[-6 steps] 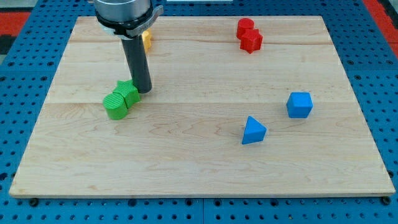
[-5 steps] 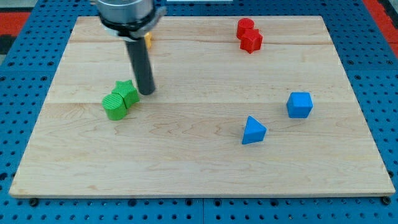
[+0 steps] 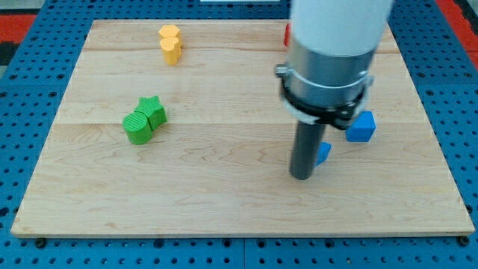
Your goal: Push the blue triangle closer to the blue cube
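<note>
With no jaws fitted, my tip (image 3: pixel 302 178) is set against the small blue triangle block (image 3: pixel 323 152), which could be deflected past the blue cube (image 3: pixel 361 126) by an off-centre push.

You see a pale wood board (image 3: pixel 224 202) on a blue pegboard (image 3: pixel 22 90) dotted with dark holes. Two green blocks (image 3: pixel 144 119) are a star and a round one; the two yellow blocks (image 3: pixel 170 42) are plain. The cube (image 3: pixel 362 127) and triangle (image 3: pixel 323 153) are blue. A red sliver (image 3: pixel 287 33) shows. My tip (image 3: pixel 301 177) is dark grey.
</note>
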### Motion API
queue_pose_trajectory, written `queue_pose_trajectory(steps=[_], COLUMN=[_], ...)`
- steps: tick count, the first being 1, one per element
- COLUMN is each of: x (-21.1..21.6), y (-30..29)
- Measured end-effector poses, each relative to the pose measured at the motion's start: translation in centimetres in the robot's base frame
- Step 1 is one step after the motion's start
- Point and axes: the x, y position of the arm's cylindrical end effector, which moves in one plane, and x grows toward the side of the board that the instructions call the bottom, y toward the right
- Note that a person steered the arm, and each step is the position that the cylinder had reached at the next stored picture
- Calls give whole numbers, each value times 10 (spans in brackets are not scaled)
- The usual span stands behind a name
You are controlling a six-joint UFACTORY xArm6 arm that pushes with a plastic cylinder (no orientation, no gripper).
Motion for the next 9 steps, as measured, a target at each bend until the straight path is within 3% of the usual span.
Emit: queue_pose_trajectory(steps=[3, 4, 6, 9], x=[-24, -22, -22, -35], y=[61, 63, -5, 47])
